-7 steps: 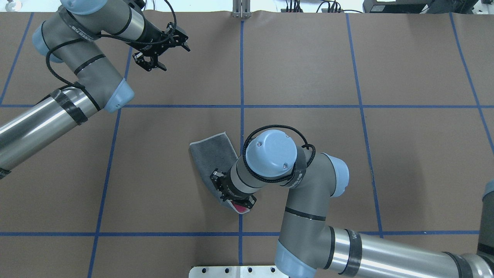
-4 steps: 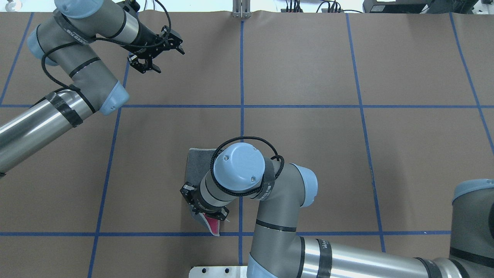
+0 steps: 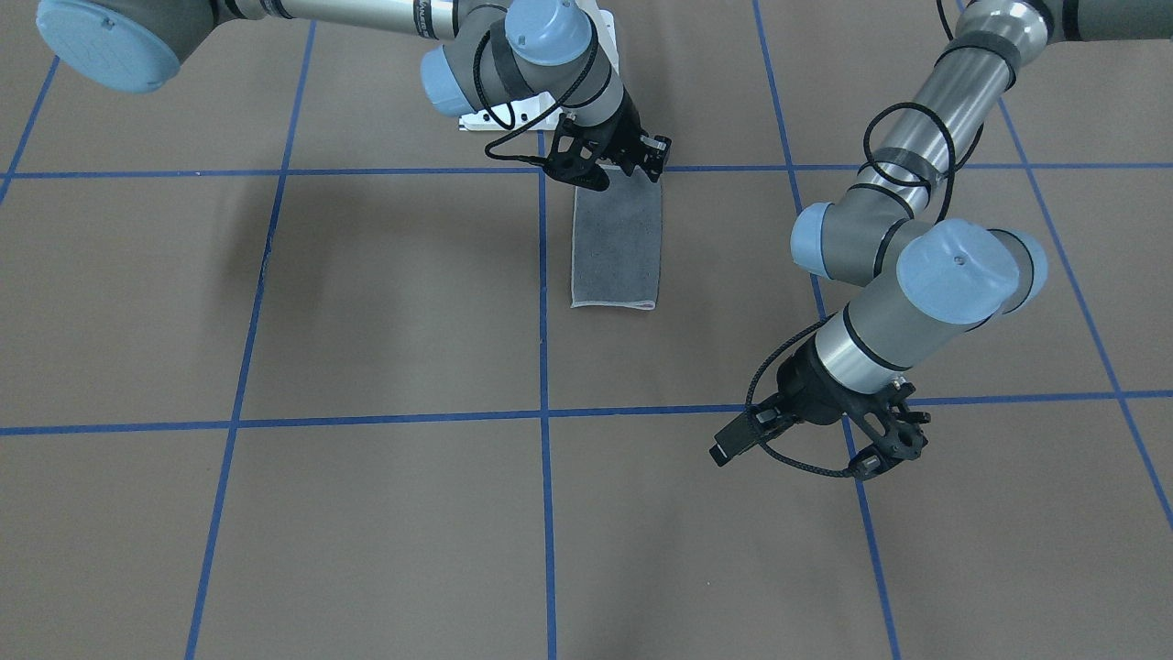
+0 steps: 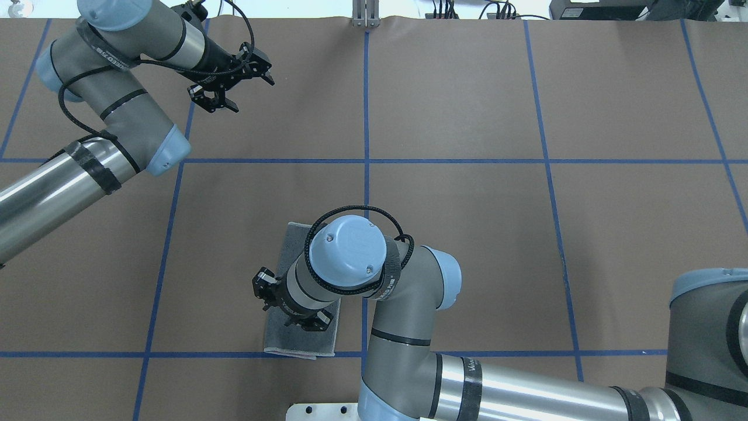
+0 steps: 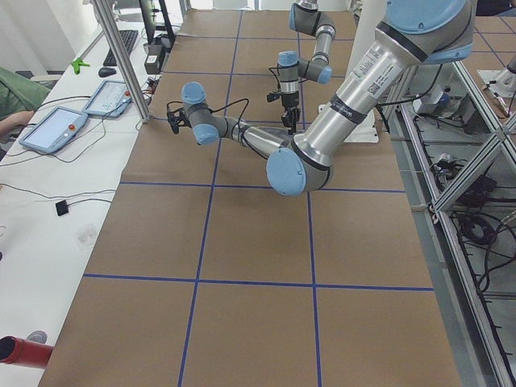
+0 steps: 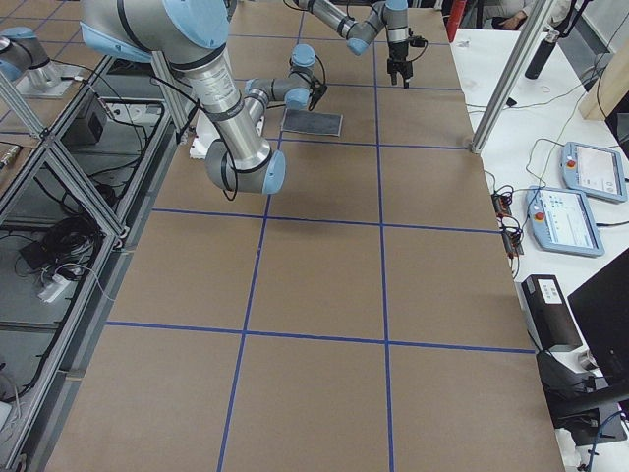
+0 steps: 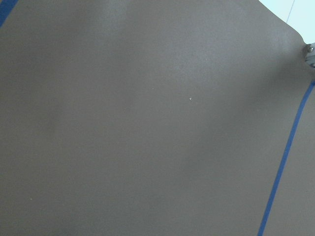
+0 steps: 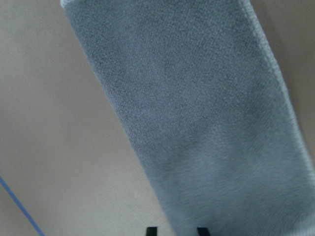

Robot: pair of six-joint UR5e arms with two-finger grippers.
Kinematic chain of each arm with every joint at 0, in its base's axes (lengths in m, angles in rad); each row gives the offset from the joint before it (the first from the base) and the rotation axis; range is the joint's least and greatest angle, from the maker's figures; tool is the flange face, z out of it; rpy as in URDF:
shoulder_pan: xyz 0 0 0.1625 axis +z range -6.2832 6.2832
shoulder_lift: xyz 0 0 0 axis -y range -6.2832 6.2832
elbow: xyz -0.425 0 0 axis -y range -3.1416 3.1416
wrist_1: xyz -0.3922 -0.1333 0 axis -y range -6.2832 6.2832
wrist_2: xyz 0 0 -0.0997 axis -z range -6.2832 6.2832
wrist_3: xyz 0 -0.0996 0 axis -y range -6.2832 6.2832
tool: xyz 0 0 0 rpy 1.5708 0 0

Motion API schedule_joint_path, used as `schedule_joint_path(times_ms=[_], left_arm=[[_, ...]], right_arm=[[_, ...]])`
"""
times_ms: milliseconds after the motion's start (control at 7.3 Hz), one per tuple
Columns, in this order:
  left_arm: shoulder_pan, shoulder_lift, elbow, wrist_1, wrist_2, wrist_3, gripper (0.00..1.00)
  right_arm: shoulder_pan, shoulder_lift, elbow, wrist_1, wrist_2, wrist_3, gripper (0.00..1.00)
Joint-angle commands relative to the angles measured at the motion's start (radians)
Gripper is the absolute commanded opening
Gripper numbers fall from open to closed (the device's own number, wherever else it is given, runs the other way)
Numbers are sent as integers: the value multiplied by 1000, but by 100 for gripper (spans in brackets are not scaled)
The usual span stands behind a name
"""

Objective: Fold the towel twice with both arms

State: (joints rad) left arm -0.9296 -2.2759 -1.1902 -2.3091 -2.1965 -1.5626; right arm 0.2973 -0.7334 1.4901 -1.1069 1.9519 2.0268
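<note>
The towel (image 4: 297, 345) lies flat as a narrow strip, grey face up, just left of the centre tape line; it also shows in the front view as the towel (image 3: 616, 243). My right gripper (image 4: 292, 307) points down over the strip's end nearest the robot, and the same right gripper (image 3: 619, 179) covers that end in the front view. In the right wrist view its two fingertips (image 8: 202, 230) stand a little apart at the towel (image 8: 197, 113), with nothing lifted. My left gripper (image 4: 250, 93) hangs open and empty over the far left of the table, well away from the towel.
Blue tape lines (image 4: 366, 175) divide the brown table cover into squares. A white bolted pedestal plate (image 4: 327, 410) sits at the near edge and a metal post (image 4: 365, 14) at the far edge. Control tablets (image 5: 48, 129) lie on a side bench.
The right gripper moved left and toward the robot, and the towel it held up now lies flat with no pink showing. The left arm drew slightly farther left.
</note>
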Motion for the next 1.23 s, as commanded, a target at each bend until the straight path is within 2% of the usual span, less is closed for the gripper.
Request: schedule_joint_path(times_ms=[0, 137, 274, 411, 548, 822, 960, 1097], left_arm=[[-9, 35, -15, -1, -8, 54, 100], [-9, 59, -38, 0, -12, 56, 100], [-18, 90, -80, 8, -55, 53, 100], [-43, 163, -162, 11, -118, 49, 100], [-41, 271, -290, 14, -127, 29, 100], [3, 407, -504, 17, -121, -158, 100], [79, 479, -620, 28, -91, -228, 100], [171, 533, -700, 39, -21, -281, 100]], right_arm=[[70, -11, 77, -31, 42, -2, 100], [145, -21, 99, -71, 149, -8, 100], [245, -76, 131, -73, 238, -25, 100], [329, -159, 175, -73, 281, -110, 100], [409, -226, 188, -73, 326, -232, 100], [509, -302, 162, -79, 352, -470, 100], [531, -313, 144, -79, 349, -528, 100], [537, -313, 133, -77, 343, -537, 100]])
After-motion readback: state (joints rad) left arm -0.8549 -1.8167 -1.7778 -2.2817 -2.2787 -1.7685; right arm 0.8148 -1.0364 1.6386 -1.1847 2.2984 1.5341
